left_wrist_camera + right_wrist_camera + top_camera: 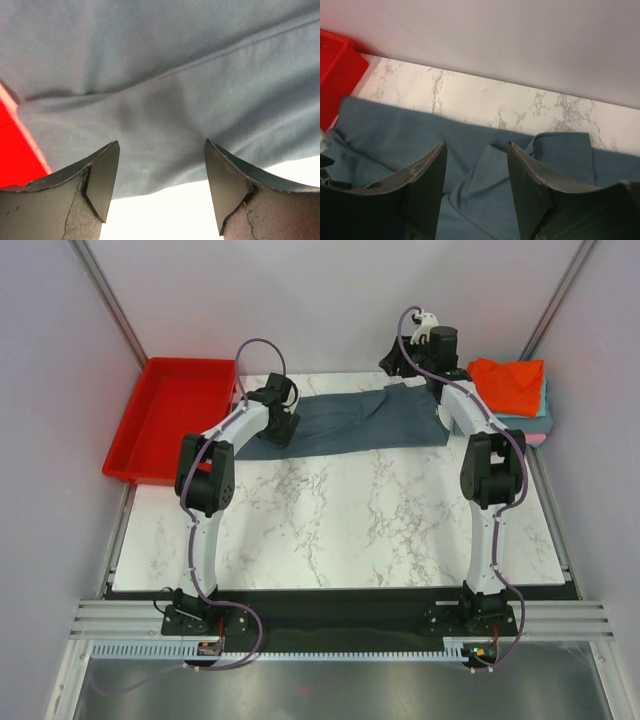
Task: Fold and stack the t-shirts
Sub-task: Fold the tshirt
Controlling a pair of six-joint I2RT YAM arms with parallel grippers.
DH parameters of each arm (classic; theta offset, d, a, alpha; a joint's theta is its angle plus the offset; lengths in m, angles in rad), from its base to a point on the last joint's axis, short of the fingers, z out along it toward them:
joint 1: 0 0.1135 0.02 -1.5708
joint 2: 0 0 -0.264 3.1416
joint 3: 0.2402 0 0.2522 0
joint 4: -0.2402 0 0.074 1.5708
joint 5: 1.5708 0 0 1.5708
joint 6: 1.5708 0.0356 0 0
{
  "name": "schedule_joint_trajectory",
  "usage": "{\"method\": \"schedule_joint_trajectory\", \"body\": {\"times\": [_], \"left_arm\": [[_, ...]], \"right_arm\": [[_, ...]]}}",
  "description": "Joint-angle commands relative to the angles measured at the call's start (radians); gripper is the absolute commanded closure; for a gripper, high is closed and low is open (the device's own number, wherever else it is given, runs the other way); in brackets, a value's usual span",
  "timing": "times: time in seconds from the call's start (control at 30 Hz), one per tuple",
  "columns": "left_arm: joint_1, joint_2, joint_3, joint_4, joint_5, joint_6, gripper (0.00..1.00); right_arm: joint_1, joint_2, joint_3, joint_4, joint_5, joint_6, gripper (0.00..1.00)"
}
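Note:
A slate blue-grey t-shirt [350,420] lies spread across the far part of the marble table [340,520]. My left gripper [281,423] is at its left end, open. In the left wrist view the shirt's hem [165,125] runs just beyond the open left gripper [161,145], and nothing is pinched. My right gripper [404,362] hovers over the shirt's far right corner, open. In the right wrist view a raised fold of the shirt [485,175] lies below the gap of the right gripper [476,145]. An orange-red t-shirt [508,380] tops a folded stack with teal [530,420] and pink [538,439] ones.
A red plastic tray [170,420] stands on the table's far left corner, and it also shows beside the shirt as the tray [15,155] and the tray [335,70] in the wrist views. White walls close in the back and sides. The arm bases sit at the near edge.

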Motion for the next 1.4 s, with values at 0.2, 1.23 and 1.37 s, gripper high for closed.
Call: {"method": "schedule_joint_trajectory", "body": {"times": [0.2, 1.23, 1.37], "left_arm": [[0.024, -0.209, 0.068, -0.051, 0.274, -0.102, 0.21], [0.06, -0.136, -0.129, 0.064, 0.341, -0.159, 0.11], [0.038, -0.173, -0.135, 0.052, 0.321, -0.154, 0.06]], "right_arm": [[-0.076, -0.074, -0.273, 0.102, -0.3, 0.255, 0.41], [0.031, 0.413, 0.098, 0.382, -0.219, 0.544, 0.36], [0.044, 0.406, 0.12, 0.385, -0.193, 0.527, 0.35]]}}
